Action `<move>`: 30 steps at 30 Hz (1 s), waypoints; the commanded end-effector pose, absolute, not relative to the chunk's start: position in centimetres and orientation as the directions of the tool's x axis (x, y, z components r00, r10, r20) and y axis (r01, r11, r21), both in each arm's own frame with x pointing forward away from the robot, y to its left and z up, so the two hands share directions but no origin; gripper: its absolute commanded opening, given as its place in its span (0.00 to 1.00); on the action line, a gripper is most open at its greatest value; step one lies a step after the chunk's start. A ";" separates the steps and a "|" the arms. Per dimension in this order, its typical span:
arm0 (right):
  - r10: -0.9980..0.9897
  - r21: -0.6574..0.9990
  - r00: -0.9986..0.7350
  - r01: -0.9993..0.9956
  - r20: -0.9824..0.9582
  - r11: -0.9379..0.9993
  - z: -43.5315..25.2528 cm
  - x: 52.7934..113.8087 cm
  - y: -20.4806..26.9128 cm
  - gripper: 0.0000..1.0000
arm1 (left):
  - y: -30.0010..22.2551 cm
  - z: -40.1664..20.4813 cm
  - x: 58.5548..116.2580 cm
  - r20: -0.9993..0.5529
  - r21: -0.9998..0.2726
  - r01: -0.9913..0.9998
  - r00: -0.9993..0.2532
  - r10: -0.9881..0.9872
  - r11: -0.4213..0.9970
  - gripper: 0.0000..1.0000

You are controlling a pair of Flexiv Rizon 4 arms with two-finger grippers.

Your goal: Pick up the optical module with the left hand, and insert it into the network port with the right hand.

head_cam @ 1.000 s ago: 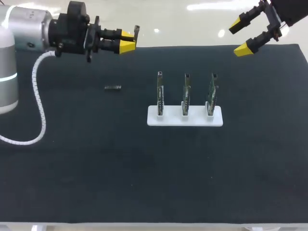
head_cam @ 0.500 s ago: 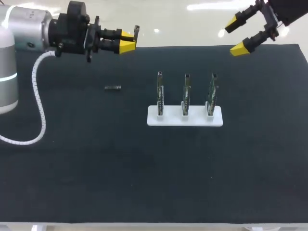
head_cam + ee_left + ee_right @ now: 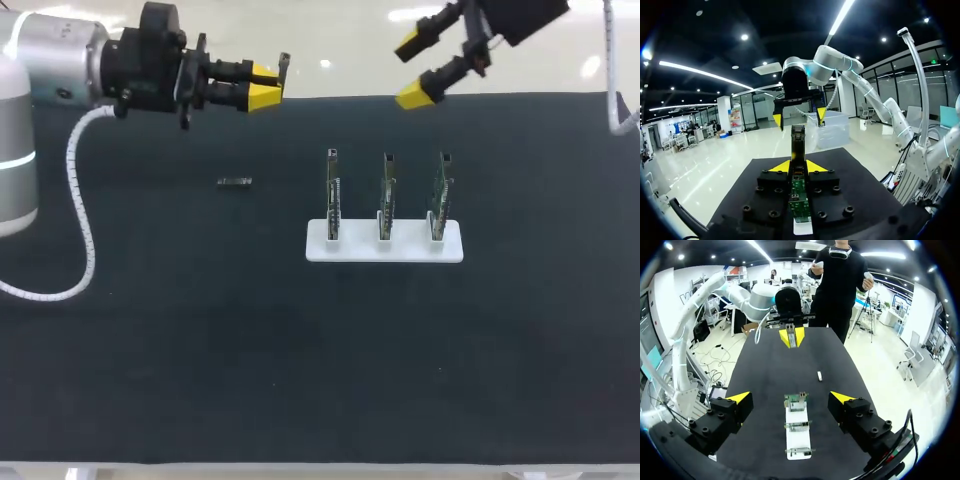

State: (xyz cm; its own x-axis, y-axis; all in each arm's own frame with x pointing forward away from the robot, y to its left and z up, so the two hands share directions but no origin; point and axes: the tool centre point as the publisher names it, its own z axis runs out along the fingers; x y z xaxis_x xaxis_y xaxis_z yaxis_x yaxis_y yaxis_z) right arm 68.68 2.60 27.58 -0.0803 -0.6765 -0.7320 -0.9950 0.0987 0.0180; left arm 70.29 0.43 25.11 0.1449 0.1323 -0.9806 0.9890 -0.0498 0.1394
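— Optical module, slim dark bar with a green board section: location?
— Clamped between the yellow-tipped fingers of the left gripper, with both tips touching it from two sides. One end projects past the tips. The unit is held in the air at the far edge of the black-covered table, left of the middle.
— Right gripper: state?
— Fingers spread wide, nothing between them. It hangs above the table's far edge, beyond the white base plate. In the left wrist view it stands ahead of the module, facing it.
— Port position?
— Three upright green circuit boards stand in a row on the plate, well apart from the module.
— Other items?
— One small grey metal piece lies flat on the cloth, left of the plate and apart from it
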 end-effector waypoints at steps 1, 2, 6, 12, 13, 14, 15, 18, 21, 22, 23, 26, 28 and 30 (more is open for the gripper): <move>-0.689 0.029 -0.107 -0.992 -0.717 0.125 27.9 68.9 4.8 1.00 | 0.4 25.1 70.3 -0.981 0.140 0.989 0.146 0.132 -0.049 0.00; -0.689 0.028 -0.108 -0.992 -0.717 0.126 27.9 68.9 5.3 1.00 | 0.4 25.1 70.3 -0.981 0.140 0.989 0.146 0.132 -0.049 0.00; -0.668 0.066 -0.164 -0.983 -0.725 0.170 28.3 68.5 7.4 1.00 | 0.4 25.1 70.3 -0.981 0.140 0.989 0.146 0.132 -0.049 0.00; -0.630 0.082 -0.210 -0.970 -0.748 0.227 28.6 68.0 10.1 1.00 | 0.4 25.1 70.3 -0.981 0.140 0.989 0.146 0.132 -0.049 0.00; -0.624 0.087 -0.219 -0.968 -0.750 0.235 28.5 68.0 10.5 1.00 | 0.4 25.1 70.3 -0.981 0.140 0.989 0.146 0.132 -0.049 0.00; -0.622 0.075 -0.213 -0.968 -0.753 0.240 28.5 68.0 10.9 1.00 | 0.4 25.1 70.3 -0.981 0.140 0.989 0.146 0.132 -0.049 0.00; -0.621 0.071 -0.210 -0.968 -0.755 0.241 28.5 68.1 11.2 1.00 | 0.4 25.1 70.3 -0.981 0.140 0.989 0.146 0.132 -0.049 0.00; -0.622 0.056 -0.192 -0.971 -0.759 0.232 28.5 68.4 12.2 1.00 | 0.4 25.1 70.3 -0.981 0.140 0.989 0.146 0.132 -0.049 0.00; -0.622 0.046 -0.181 -0.973 -0.762 0.227 28.5 68.5 12.9 1.00 | 0.4 25.1 70.3 -0.981 0.140 0.989 0.146 0.132 -0.049 0.00; -0.622 0.027 -0.166 -0.974 -0.765 0.226 28.5 68.5 13.0 1.00 | 0.4 25.1 70.3 -0.981 0.140 0.989 0.146 0.132 -0.049 0.00; -0.622 0.031 -0.169 -0.974 -0.764 0.226 28.6 68.4 13.2 1.00 | 0.4 25.1 70.3 -0.981 0.140 0.989 0.146 0.132 -0.049 0.00; -0.625 0.034 -0.169 -0.974 -0.762 0.222 28.8 68.5 13.5 1.00 | 0.4 25.1 70.3 -0.981 0.140 0.989 0.146 0.132 -0.049 0.00; -0.631 0.020 -0.155 -0.976 -0.760 0.215 29.0 68.6 13.6 1.00 | 0.4 25.1 70.3 -0.981 0.140 0.989 0.146 0.132 -0.049 0.00; -0.631 0.026 -0.158 -0.977 -0.760 0.213 29.1 68.8 13.8 1.00 | 0.4 25.1 70.3 -0.981 0.140 0.989 0.146 0.132 -0.049 0.00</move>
